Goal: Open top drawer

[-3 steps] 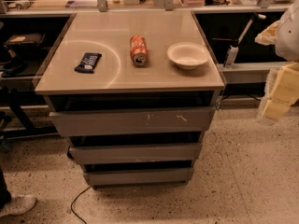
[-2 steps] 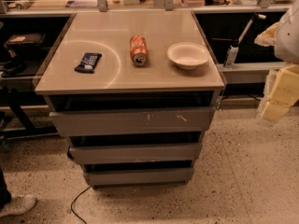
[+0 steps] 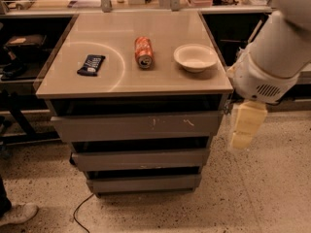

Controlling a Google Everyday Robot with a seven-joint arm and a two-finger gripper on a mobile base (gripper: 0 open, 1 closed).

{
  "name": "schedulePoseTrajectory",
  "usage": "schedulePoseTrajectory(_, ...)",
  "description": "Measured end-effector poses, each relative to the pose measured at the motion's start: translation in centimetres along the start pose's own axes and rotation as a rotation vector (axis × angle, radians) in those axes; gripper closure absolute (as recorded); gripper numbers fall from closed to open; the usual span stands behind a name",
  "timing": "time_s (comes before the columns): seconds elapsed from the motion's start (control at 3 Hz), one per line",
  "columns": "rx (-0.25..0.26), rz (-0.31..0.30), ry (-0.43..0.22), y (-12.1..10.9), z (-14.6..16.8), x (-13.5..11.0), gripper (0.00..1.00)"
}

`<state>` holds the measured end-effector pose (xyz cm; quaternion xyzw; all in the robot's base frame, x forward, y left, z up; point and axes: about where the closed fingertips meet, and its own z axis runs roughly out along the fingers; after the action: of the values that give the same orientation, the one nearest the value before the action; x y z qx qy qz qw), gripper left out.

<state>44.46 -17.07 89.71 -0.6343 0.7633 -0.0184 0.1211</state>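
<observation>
The top drawer [image 3: 138, 126] is the widest grey front under the tabletop, with small white scuffs right of centre and a dark gap above it. Two narrower grey drawer fronts [image 3: 141, 159] sit below it. My gripper [image 3: 242, 141] is pale yellow and hangs pointing down from the white arm [image 3: 272, 57]. It is just off the cabinet's right front corner, level with the top drawer front and apart from it. It holds nothing that I can see.
On the beige tabletop [image 3: 160, 79] lie a dark snack packet [image 3: 91, 64], an orange can on its side [image 3: 143, 52] and a white bowl [image 3: 195, 57]. A cluttered counter runs behind. A cable [image 3: 80, 210] and a shoe [image 3: 17, 213] are on the speckled floor at left.
The arm and gripper have moved left, from the right edge of view to close beside the cabinet's right front corner. The drawers and tabletop objects have not moved.
</observation>
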Motion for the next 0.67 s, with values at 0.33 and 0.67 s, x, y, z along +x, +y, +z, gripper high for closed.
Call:
schedulePoseTrajectory(0.33, -0.051, -0.028, 0.013, 0.6, 4.0, -1.3, 0.00)
schedulePoseTrajectory(0.67, -0.100, -0.062, 0.022, 1.4, 7.8, -2.2, 0.00)
